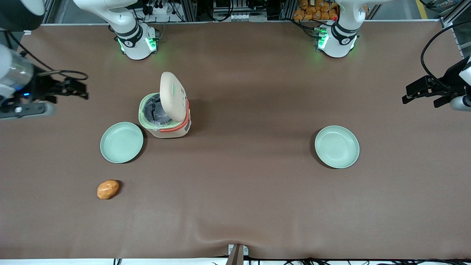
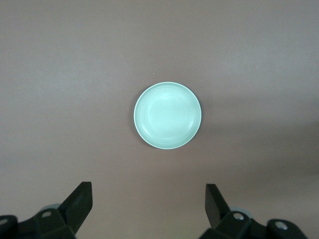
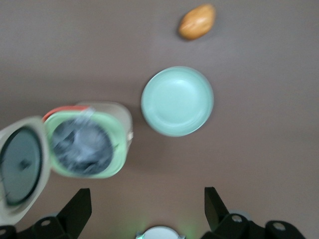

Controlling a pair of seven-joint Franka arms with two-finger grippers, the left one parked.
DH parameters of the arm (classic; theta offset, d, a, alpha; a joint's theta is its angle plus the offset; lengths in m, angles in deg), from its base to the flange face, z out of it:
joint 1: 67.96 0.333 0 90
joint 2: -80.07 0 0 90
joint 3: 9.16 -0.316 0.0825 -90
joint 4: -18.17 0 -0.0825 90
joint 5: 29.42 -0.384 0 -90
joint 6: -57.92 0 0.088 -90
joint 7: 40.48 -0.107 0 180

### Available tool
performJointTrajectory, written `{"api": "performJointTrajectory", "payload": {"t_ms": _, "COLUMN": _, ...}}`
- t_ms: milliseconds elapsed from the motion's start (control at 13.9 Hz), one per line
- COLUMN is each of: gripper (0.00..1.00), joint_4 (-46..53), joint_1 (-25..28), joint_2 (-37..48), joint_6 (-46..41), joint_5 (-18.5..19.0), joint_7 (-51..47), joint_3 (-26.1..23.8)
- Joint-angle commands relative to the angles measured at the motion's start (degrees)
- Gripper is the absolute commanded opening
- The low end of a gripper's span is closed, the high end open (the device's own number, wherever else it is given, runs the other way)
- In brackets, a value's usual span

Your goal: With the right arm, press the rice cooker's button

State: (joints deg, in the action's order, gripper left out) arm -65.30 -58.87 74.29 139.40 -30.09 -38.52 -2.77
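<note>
1. My pincer hovers wide open and empty, well apart from the rice cooker.
2. The cooker stands mid-desk beside a green plate, lid raised.
3. Its button looks stiff and light; press, don't grip.

Cooker stands mid-table toward working arm's end, lid raised upright, blocking passage over its side toward the parked arm; pot mouth open from above. Plate sits just beside cooker, narrow gap between. Bread roll nearer the camera, well apart. Gripper hangs wide open at table edge, open cloth between it and cooker. Second plate well apart.
</note>
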Motion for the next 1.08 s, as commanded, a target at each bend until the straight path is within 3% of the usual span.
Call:
{"api": "performJointTrajectory", "payload": {"t_ms": 0, "gripper": 1.00, "joint_4": -0.19, "joint_1": -2.76, "joint_2": 1.29, "joint_6": 0.97, "joint_5": 1.91, "joint_7": 0.33, "joint_3": -1.03}}
{"api": "performJointTrajectory", "payload": {"t_ms": 1008, "gripper": 1.00, "joint_4": -0.81, "joint_1": -3.47, "joint_2": 1.73, "joint_6": 0.09, "joint_5": 1.64, "joint_7": 0.24, "joint_3": 2.22}}
